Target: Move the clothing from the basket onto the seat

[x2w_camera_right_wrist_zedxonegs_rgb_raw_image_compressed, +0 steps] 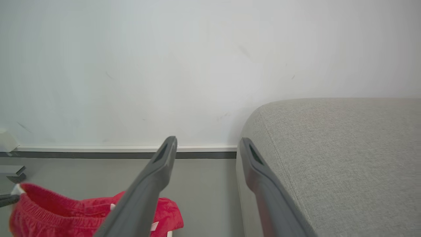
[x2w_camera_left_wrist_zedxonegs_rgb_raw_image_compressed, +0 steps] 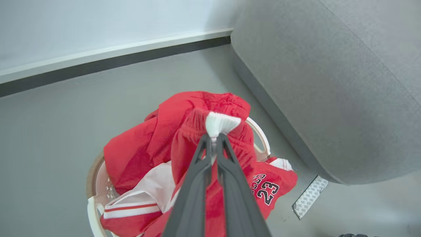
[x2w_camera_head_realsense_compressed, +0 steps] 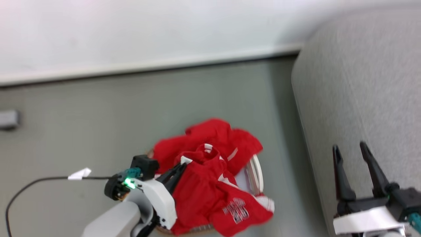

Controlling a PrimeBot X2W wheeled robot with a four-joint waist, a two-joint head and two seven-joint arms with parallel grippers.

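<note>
Red clothing [x2w_camera_head_realsense_compressed: 210, 177] with white trim and lettering is heaped in the cream basket [x2w_camera_head_realsense_compressed: 258, 171] on the floor and spills over its rim. My left gripper [x2w_camera_head_realsense_compressed: 184, 166] is shut on a bunched red waistband with a white tag. In the left wrist view the gripper [x2w_camera_left_wrist_zedxonegs_rgb_raw_image_compressed: 213, 138] pinches that white tag above the clothing [x2w_camera_left_wrist_zedxonegs_rgb_raw_image_compressed: 158, 144] and the basket [x2w_camera_left_wrist_zedxonegs_rgb_raw_image_compressed: 95, 187]. The grey seat [x2w_camera_head_realsense_compressed: 361, 92] stands to the right of the basket. My right gripper [x2w_camera_head_realsense_compressed: 350, 148] hangs open over the seat's front edge, holding nothing. The right wrist view shows this gripper [x2w_camera_right_wrist_zedxonegs_rgb_raw_image_compressed: 207, 144], the seat [x2w_camera_right_wrist_zedxonegs_rgb_raw_image_compressed: 338, 158] and some clothing [x2w_camera_right_wrist_zedxonegs_rgb_raw_image_compressed: 52, 210].
A white wall with a pale baseboard [x2w_camera_head_realsense_compressed: 148, 65] runs behind the grey floor. A black cable [x2w_camera_head_realsense_compressed: 36, 182] with a white tag lies at the left. A grey block [x2w_camera_head_realsense_compressed: 8, 119] sits by the wall. A patterned white strip [x2w_camera_left_wrist_zedxonegs_rgb_raw_image_compressed: 309, 197] lies on the floor beside the seat.
</note>
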